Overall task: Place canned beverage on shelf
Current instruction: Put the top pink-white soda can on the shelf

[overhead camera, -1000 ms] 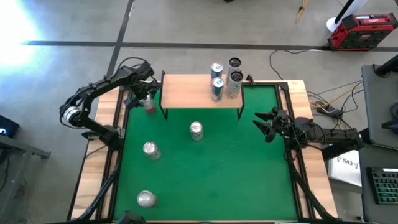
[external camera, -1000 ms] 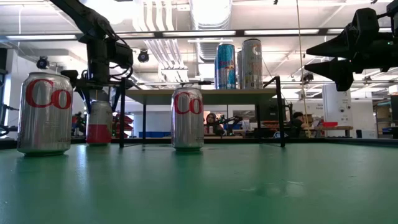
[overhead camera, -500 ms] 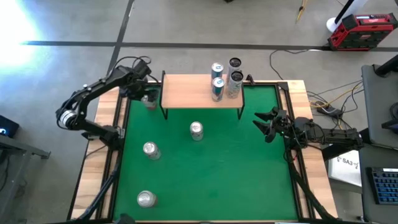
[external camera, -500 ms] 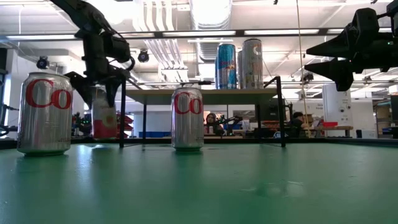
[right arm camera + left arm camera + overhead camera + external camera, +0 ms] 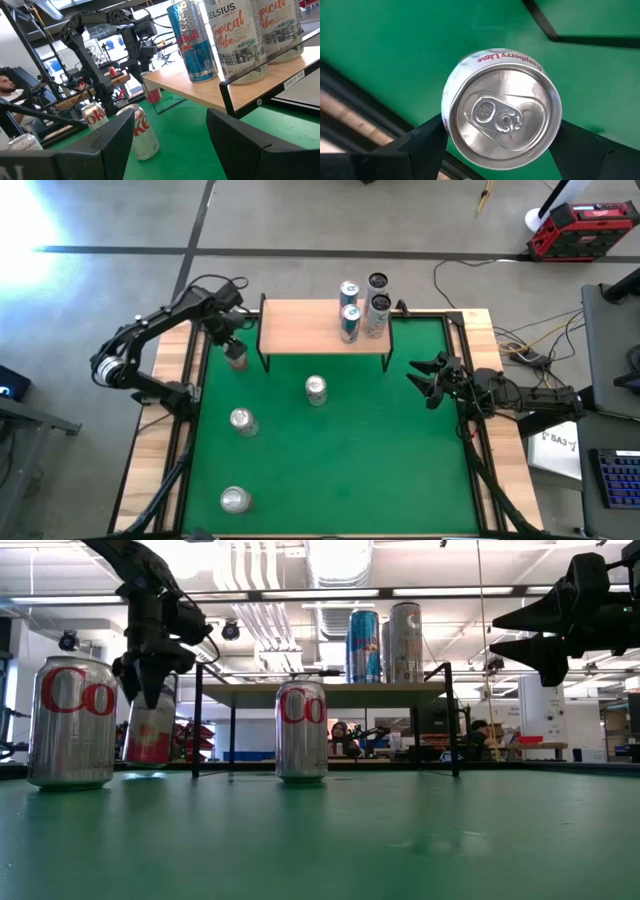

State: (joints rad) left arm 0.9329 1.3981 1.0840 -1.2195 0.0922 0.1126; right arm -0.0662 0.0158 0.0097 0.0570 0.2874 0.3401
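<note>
Four cans [image 5: 348,323] stand on the shelf [image 5: 300,328]; three stand on the table [image 5: 400,440]. Left gripper [image 5: 229,346] fingers pinch the tilted far-left can [image 5: 236,358]; right gripper [image 5: 420,379] fingers spread.

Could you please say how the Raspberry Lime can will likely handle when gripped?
The Raspberry Lime can leans in the low view, so it likely tips easily. Its smooth round wall may slip in the left pincer and roll once down.

Two dark jointed arms [image 5: 160,330], black cables, pointed black jaws
</note>
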